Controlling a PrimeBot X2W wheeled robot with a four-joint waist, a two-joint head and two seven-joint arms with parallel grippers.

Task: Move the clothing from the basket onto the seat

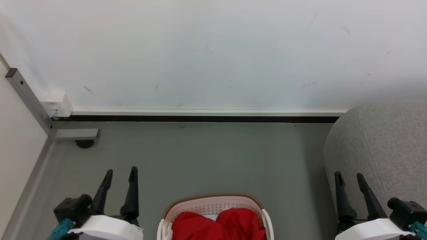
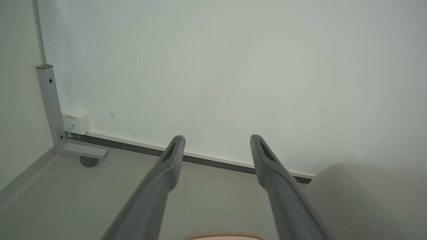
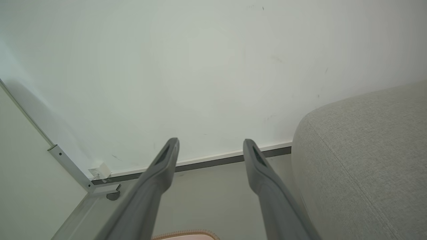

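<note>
Floor (image 1: 213,156) lies bare and grey between the basket (image 1: 213,199), at the bottom edge of the head view, and the dark baseboard (image 1: 200,118) under the white wall (image 1: 213,50). On the left this open stretch ends at a grey metal frame (image 1: 28,100) with a foot bar and a dark caster (image 1: 84,144), next to a small white box (image 1: 57,103) on the wall. On the right it ends at the rounded end of the seat (image 1: 383,150), which reaches back to the wall.

The clothing (image 1: 217,223) sits bunched inside the basket, its red folds below the brown rim and apart from the seat. The left gripper (image 1: 120,170) hovers left of the basket, its fingers spread wide with nothing between them, touching nothing. The right gripper (image 1: 349,174) hovers right of the basket, spread just as wide and empty. Its fingers overlap the seat's near side in the head view, and I cannot tell whether they touch the upholstery.
</note>
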